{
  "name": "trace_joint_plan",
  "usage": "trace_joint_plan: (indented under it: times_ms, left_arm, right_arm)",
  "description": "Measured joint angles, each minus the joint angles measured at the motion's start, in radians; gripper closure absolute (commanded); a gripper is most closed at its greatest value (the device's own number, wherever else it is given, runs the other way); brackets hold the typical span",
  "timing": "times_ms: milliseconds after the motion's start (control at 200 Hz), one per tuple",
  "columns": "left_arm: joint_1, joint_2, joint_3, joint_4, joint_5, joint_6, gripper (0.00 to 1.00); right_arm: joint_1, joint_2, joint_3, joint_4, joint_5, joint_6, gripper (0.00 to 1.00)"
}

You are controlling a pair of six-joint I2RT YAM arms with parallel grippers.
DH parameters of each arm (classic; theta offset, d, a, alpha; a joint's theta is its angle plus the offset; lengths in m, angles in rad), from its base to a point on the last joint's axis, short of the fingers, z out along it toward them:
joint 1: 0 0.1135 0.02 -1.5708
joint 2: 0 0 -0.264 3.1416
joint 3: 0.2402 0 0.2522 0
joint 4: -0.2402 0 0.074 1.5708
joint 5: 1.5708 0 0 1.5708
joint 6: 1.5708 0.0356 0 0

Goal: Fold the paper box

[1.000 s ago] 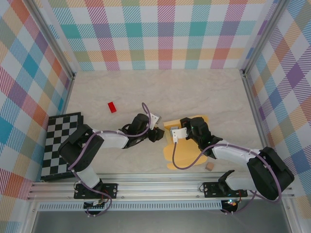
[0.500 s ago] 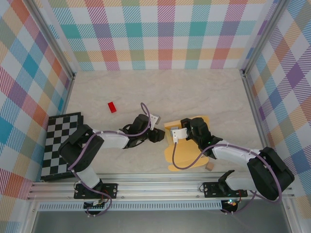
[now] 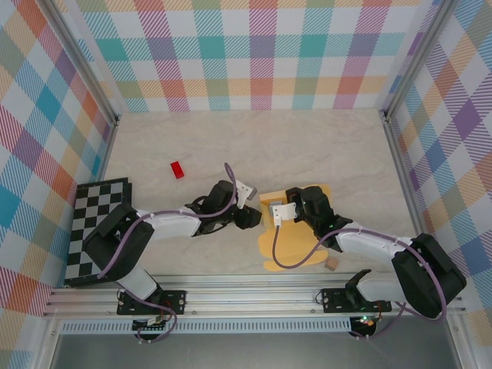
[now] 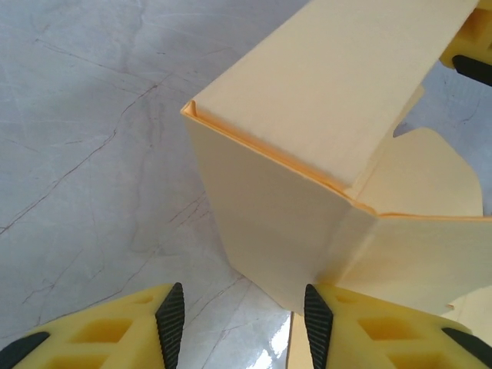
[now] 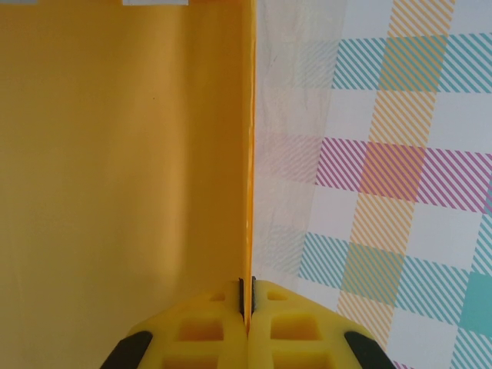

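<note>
From above, the paper box (image 3: 297, 246) lies right of centre on the table (image 3: 307, 146), its long axis running from the near rail away toward the back wall. One panel is raised at its far-left end, and bare tabletop lies beyond it. The left gripper (image 3: 252, 218) sits just beside that panel's left edge, the right gripper (image 3: 274, 209) at its top. The left wrist view shows the left gripper (image 4: 238, 307) spread apart at the paper box's (image 4: 307, 154) upright corner. In the right wrist view, the right gripper (image 5: 246, 292) pinches a vertical panel edge of the paper box (image 5: 123, 154).
</note>
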State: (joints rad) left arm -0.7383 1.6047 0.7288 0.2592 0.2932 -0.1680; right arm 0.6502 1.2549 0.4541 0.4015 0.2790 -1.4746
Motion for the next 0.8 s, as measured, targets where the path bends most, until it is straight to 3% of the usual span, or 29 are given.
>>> trace_joint_plan:
  times_ms: [185, 510, 800]
  left_arm:
    - [0.0, 0.001, 0.009, -0.002, 0.001, -0.047, 0.43]
    - [-0.036, 0.001, 0.008, 0.058, -0.012, -0.14, 0.41]
    - [-0.08, 0.008, 0.008, 0.057, -0.155, -0.129, 0.44]
  right_arm:
    - [0.0, -0.003, 0.0, 0.0, 0.002, 0.0, 1.0]
    - [0.011, -0.019, -0.014, 0.022, 0.017, -0.006, 1.0]
    - [0.037, -0.038, -0.058, 0.063, 0.038, -0.006, 1.0]
